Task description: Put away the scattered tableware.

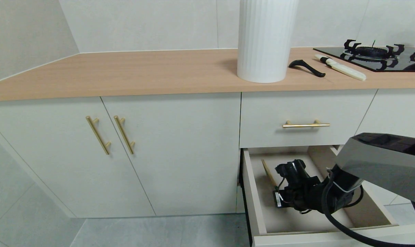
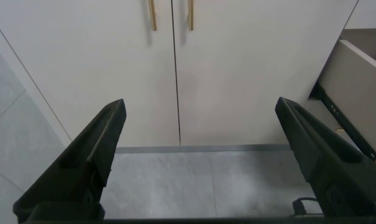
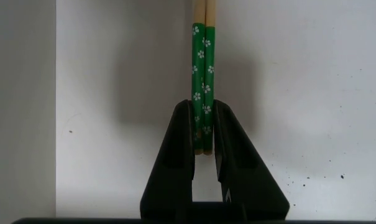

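My right gripper is down inside the open lower drawer, shut on a pair of chopsticks with green flowered ends. The chopsticks slant along the drawer's left side, close above its floor. On the wooden counter lie a black-handled utensil and a white knife beside the stove. My left gripper hangs open over the grey floor, facing the cabinet doors, with nothing between its fingers.
A tall white ribbed container stands on the counter. A black gas stove sits at the far right. Above the open drawer is a shut drawer with a gold handle. Two cabinet doors are shut.
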